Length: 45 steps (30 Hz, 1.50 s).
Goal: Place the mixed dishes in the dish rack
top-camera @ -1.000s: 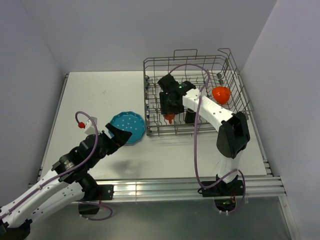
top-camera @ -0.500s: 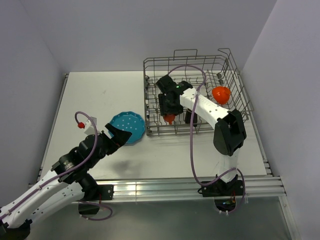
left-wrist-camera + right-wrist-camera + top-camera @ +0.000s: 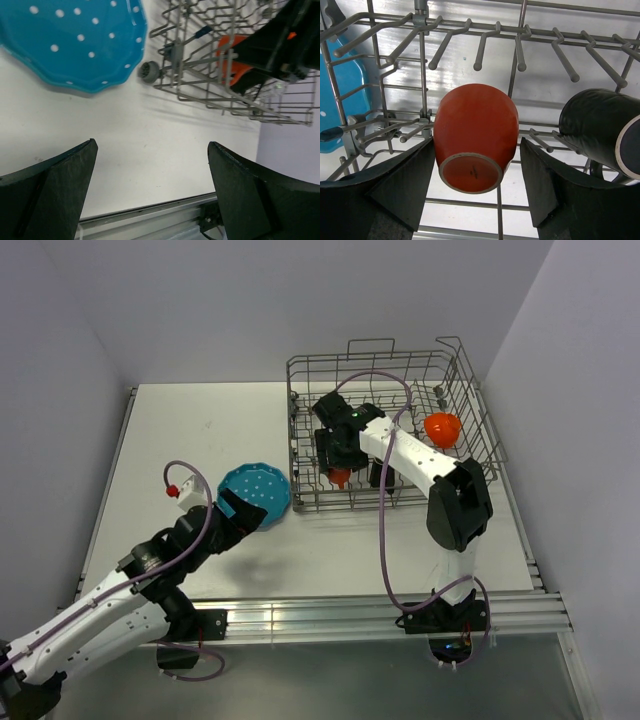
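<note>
Furthest left, the left claw hangs with its jaws wide apart and nothing between them, at about seven o'clock of the plate. The plate lies flat on the table, just outside the rack, at the rack's nine o'clock, and is not yet loaded. It looks stiff and glazed, so probably slick, and likely to chip if knocked against wire. Lying flat, it offers only its scalloped rim. I'd take it at the near edge, one finger over and one under, where a scallop may keep it from sliding.

Inside the rack, toward its seven o'clock corner, the right claw stands round the cup, which is mouth-down among the tines. There is a jaw close on each side, but whether they press on the cup I cannot tell. It seems small, light, smooth and round, so it could roll or tip.

At the cup's three o'clock the mug lies tilted. Further right the bowl sits in the rack at its three o'clock side.
</note>
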Motion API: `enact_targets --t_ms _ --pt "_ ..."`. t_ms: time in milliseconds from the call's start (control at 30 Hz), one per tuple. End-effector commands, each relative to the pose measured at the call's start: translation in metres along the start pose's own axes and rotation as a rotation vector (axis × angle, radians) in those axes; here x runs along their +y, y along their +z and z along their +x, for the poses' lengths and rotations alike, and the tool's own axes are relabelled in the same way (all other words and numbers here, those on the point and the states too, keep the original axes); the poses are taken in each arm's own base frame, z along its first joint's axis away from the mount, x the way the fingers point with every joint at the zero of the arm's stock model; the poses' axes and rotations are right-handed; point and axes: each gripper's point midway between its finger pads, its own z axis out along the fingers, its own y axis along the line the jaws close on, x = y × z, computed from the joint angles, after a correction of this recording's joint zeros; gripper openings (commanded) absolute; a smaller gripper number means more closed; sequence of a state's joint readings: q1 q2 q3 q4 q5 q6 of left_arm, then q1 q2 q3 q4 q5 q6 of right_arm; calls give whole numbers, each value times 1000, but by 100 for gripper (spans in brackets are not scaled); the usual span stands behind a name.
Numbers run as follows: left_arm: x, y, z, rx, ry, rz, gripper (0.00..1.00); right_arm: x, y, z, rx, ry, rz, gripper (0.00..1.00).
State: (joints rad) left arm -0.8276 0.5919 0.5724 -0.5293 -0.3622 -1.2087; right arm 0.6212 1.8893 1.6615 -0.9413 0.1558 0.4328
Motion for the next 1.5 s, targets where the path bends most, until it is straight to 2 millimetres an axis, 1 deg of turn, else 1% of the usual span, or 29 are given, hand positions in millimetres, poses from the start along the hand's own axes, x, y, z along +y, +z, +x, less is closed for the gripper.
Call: enact_targets --t_ms 0,67,233,267,467,633,667,700,733,767,800,833,867,900,933,967,1000,1033,1067,1100,1133,1167,1200,1233,1300,1333,1400,1433,1467 --pt "14 9 2 -4 -1 -86 99 -3 -14 -11 -58 4 -11 76" --pt "19 12 4 4 3 -114 99 -3 -18 -12 -69 3 -16 78" --pt "33 22 8 8 -1 -186 99 -5 -26 -13 -92 1 -27 79" --pt "37 23 9 9 0 -200 99 -4 -31 -14 -101 1 -38 79" --pt "55 29 3 -23 -22 -264 99 0 -48 -20 -136 1 -76 80" --pt "79 39 -1 -22 -36 -373 99 0 -59 -19 -152 0 -95 80" --pt "83 41 -2 -22 -38 -390 99 0 -67 -20 -168 0 -107 80" --pt "91 44 -6 -31 -50 -424 99 1 -71 -20 -176 2 -116 80" --pt "93 47 -9 -37 -53 -428 99 1 -75 -19 -185 6 -120 80" --pt "96 49 -7 -22 -59 -431 99 -1 -84 -18 -203 11 -131 80" --pt "105 53 -13 -27 -81 -461 98 0 -90 -18 -216 14 -139 80" --pt "106 57 -16 -28 -86 -455 98 -1 -95 -16 -226 20 -146 80" --pt "110 61 -11 8 -96 -466 96 1 -109 -14 -254 20 -170 80" --pt "117 63 -18 1 -123 -485 92 2 -117 -13 -269 20 -180 80" --pt "121 65 -19 10 -122 -492 90 1 -130 -10 -295 28 -199 79" --pt "122 71 -18 33 -135 -490 89 2 -138 -6 -308 24 -209 79" --pt "127 73 -22 30 -153 -504 88 3 -145 -3 -320 25 -221 79" --pt "129 77 -23 41 -161 -515 88 3 -158 2 -346 20 -239 79" --pt "129 79 -22 54 -170 -516 87 2 -164 5 -358 24 -247 79" --pt "130 81 -26 50 -178 -523 86 2 -170 8 -366 24 -256 79" --pt "127 84 -30 49 -182 -523 85 -1 -180 12 -385 26 -267 79" --pt "130 87 -29 59 -184 -543 84 -1 -186 15 -397 21 -272 79" --pt "126 91 -34 53 -184 -543 84 -3 -190 18 -402 23 -273 79" --pt "126 92 -35 56 -183 -552 84 -6 -198 22 -420 28 -284 79" --pt "132 96 -34 69 -179 -594 83 -11 -205 28 -433 32 -288 78" --pt "130 98 -37 62 -178 -599 83 -14 -212 32 -447 37 -299 78" --pt "133 100 -39 64 -171 -628 77 -19 -217 37 -459 39 -302 78" --pt "134 101 -40 61 -166 -633 71 -23 -222 40 -471 43 -304 78" --pt "137 103 -39 66 -162 -648 56 -25 -224 41 -477 45 -305 78"
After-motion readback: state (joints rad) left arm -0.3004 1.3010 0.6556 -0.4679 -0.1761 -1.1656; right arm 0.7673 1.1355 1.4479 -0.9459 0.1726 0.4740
